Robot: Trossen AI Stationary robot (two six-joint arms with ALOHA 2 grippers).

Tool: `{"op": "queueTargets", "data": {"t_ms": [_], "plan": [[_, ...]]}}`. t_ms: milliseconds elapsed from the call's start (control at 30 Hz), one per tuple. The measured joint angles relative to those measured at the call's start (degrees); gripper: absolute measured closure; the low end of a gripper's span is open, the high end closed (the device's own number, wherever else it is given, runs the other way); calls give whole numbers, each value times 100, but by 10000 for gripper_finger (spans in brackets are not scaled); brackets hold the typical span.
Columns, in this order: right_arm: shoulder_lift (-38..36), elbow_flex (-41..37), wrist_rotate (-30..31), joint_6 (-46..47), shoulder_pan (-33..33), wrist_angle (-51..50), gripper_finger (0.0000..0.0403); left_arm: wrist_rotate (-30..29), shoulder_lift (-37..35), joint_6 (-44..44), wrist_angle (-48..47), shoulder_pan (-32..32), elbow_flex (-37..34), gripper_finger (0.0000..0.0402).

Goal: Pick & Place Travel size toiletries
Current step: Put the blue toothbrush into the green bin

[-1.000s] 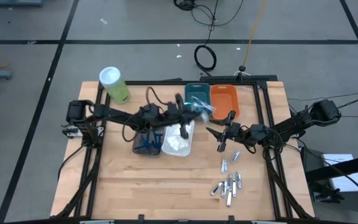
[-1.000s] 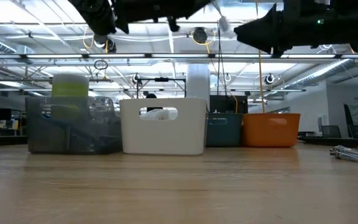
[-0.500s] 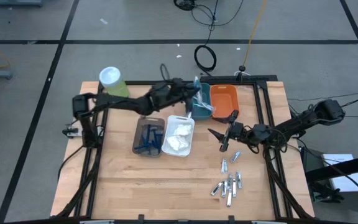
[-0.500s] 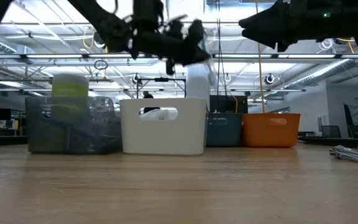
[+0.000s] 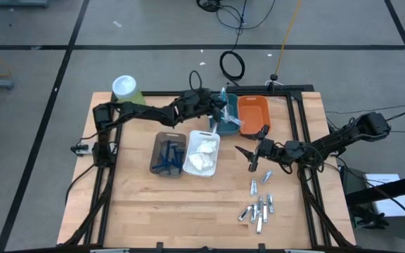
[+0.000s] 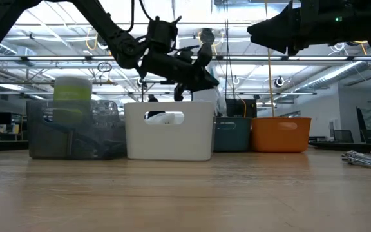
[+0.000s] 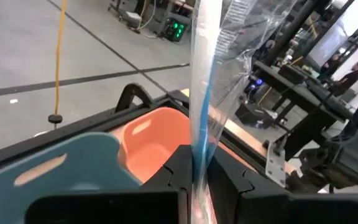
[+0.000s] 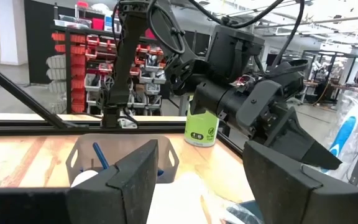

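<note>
Toothbrush (image 7: 201,93): one, white and blue, sealed in a clear crinkled wrapper with small print too fine to read; held upright over the teal bin (image 5: 221,107).
Left gripper (image 5: 216,112): clamped on the wrapped toothbrush, at about 12 o'clock on the table (image 5: 188,211).
Right gripper (image 5: 247,156): fingers spread wide, holding nothing, hanging above the table toward 3 o'clock.
Silvery nail clippers: roughly nine, loose on the table toward 5 o'clock.
Razors (image 5: 167,156): several dark blue ones in the brown bin (image 5: 155,156); exact count cannot be told.
White packets (image 5: 201,156): a heap in the white bin (image 5: 204,133).
Bins: four, including an orange bin (image 5: 252,111) beside the teal one.
Green canister (image 5: 127,93): one, white lid, at 11 o'clock; its label carries a green mark, unreadable.
</note>
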Motion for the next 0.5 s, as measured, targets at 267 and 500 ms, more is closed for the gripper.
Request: {"op": "queueTargets", "data": {"t_ms": [267,500], "plan": [[0,0,0,47,0,-6,178,292,-9,-213,-290,113,0,284],[0,0,0,63,0,-7,176,151,-9,-186,-362,128,0,162]]}}
